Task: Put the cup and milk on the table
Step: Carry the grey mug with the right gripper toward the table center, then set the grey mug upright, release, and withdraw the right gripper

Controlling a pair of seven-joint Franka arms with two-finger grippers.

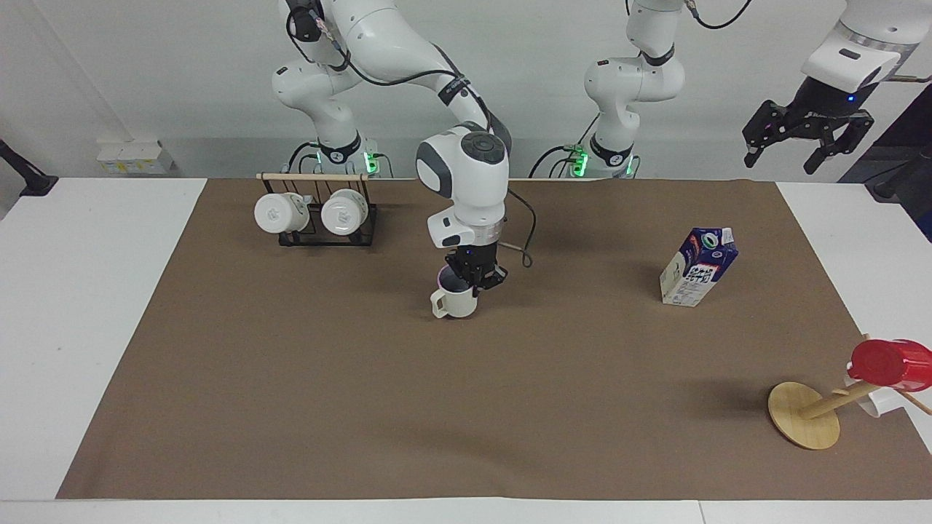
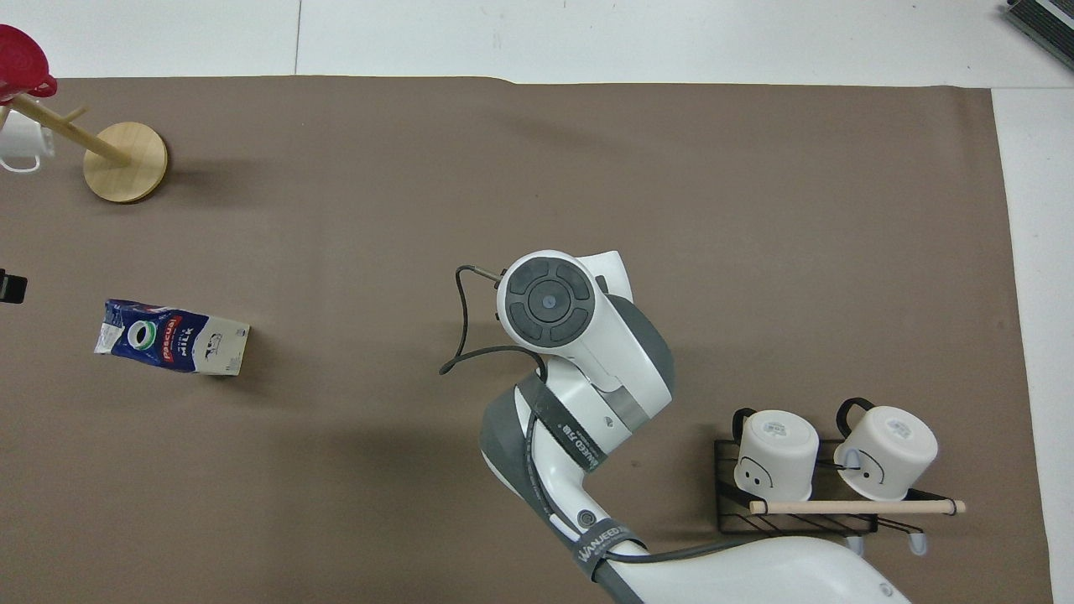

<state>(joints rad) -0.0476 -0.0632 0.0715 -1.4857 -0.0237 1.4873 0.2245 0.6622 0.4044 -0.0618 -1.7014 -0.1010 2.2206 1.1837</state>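
The beige cup [image 1: 453, 301] stands upright at the middle of the brown mat [image 1: 364, 407], its base at or just above the mat, its handle toward the right arm's end. My right gripper [image 1: 474, 281] comes straight down and is shut on the cup's rim. In the overhead view the right arm's wrist [image 2: 550, 299] hides the cup. The milk [image 1: 697, 267] stands on the mat toward the left arm's end, leaning a little; it also shows in the overhead view [image 2: 172, 337]. My left gripper [image 1: 807, 140] waits open, high off the table's end.
A black rack with two white mugs [image 1: 314, 212] stands near the right arm's base, also in the overhead view [image 2: 822, 470]. A wooden disc with a slanted peg [image 1: 803, 415] carries a red cup [image 1: 888, 362] at the mat's corner farthest from the robots.
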